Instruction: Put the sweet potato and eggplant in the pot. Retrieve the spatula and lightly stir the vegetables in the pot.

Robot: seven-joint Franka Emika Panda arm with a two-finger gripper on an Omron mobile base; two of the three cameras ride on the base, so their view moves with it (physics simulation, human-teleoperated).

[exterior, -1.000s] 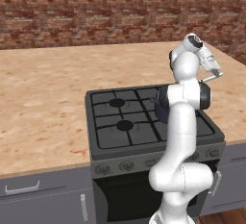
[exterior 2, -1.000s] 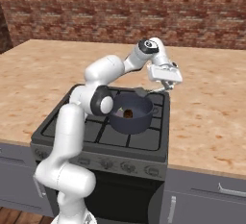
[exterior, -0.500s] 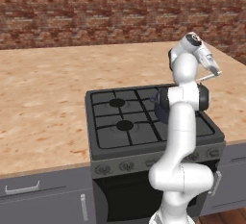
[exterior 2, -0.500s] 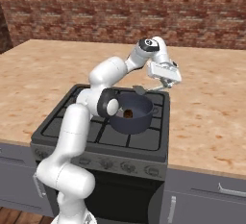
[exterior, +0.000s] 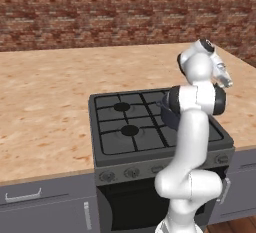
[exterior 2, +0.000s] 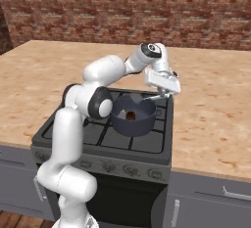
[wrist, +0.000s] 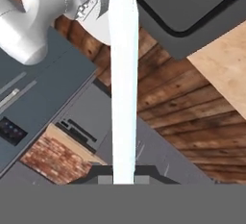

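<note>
Spatula point(wrist: 123, 74) in jaws, lower at pot's far rim

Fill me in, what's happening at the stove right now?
The arm's hand is shut on a pale spatula, holding it above the far rim of the pot on the stove. A small brown vegetable already lies in the pot. The spatula's tip is not in the pot yet.
</note>
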